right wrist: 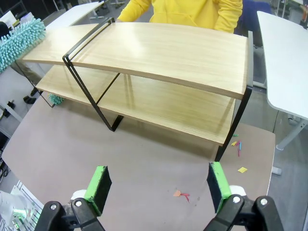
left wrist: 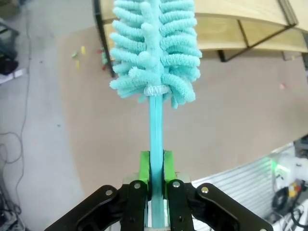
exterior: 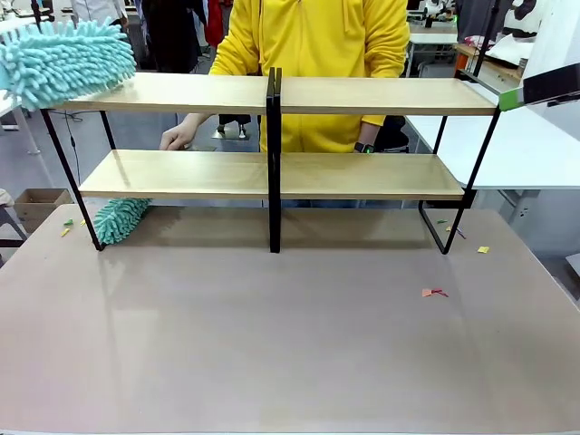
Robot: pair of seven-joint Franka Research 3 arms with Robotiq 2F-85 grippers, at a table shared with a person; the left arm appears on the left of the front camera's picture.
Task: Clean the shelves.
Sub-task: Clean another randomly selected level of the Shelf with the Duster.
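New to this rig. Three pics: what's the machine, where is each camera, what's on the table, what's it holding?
It is a two-armed robot at a table, with a person in a yellow top at the far side. The front view comes from a fixed camera between the arms, looking across the table. The two wrist views come from a camera on each arm, looking along that arm's own fingers.

On the grey-brown tabletop stand the shelves: two light-wood boards on a black frame. A few paper scraps lie about.

The left gripper is shut on the handle of a teal fluffy duster, whose head is at the left end of the top board. The right gripper is open and holds nothing. Another teal fluffy piece shows under the lower board.
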